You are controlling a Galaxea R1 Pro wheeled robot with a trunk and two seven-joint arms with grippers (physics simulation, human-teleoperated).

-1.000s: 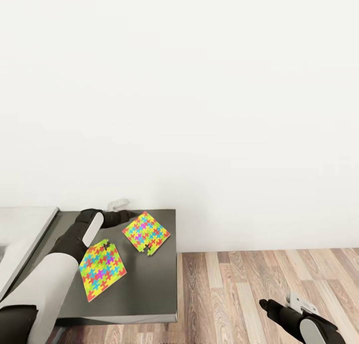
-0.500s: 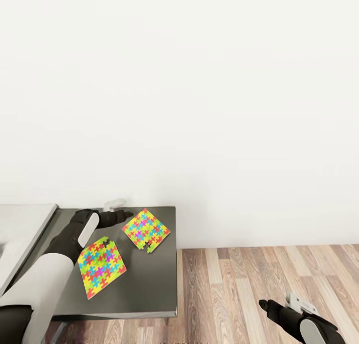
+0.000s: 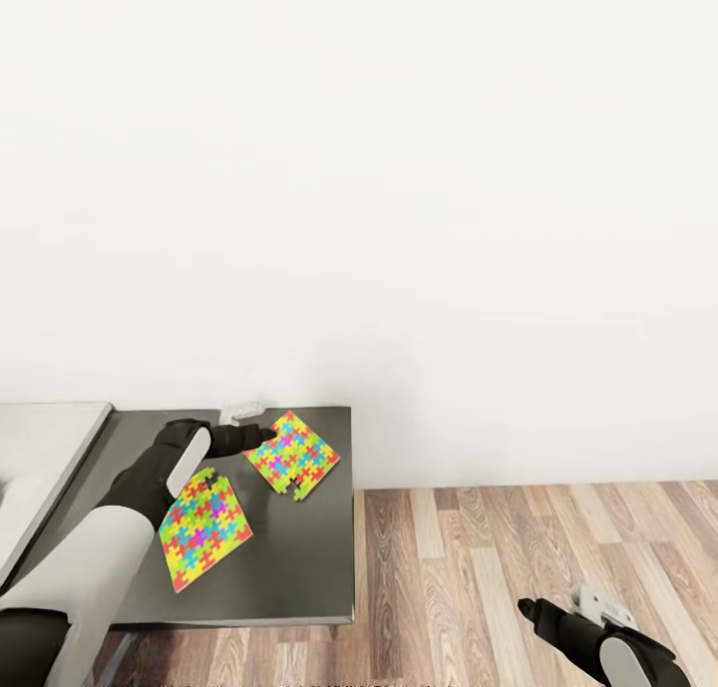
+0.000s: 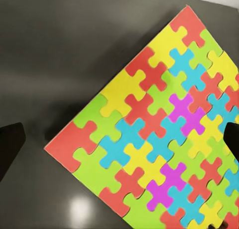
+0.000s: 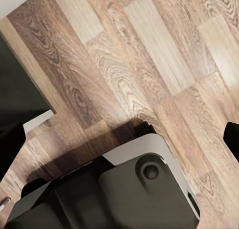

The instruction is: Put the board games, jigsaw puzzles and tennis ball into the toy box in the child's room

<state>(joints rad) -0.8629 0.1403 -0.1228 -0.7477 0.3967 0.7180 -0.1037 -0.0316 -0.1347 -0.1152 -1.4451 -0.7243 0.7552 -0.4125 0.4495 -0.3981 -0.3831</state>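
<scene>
two jigsaw puzzles lie flat on the dark grey tabletop (image 3: 299, 557), thin sheets of interlocking yellow, red, blue, green and pink pieces. the far puzzle (image 3: 292, 454) sits near the wall, the near puzzle (image 3: 204, 530) beside the left arm. the left claw (image 4: 119, 139) hangs released over the far puzzle. the right claw (image 3: 532, 610) hangs over the wood floor (image 3: 538, 567); whether it is released or clenched i cannot tell.

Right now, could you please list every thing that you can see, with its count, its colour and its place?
jigsaw puzzles: two, multicoloured; far one near the dark top's back right corner, near one closer to the front.
dark grey top: one, lower, beside the pale table.
pale table: one, grey-white, at the left.
wall: white, behind.
floor: wood planks, at the right.
left gripper: black, at the far puzzle's edge, jaws apart.
right gripper: black, over the floor, jaws apart.
</scene>
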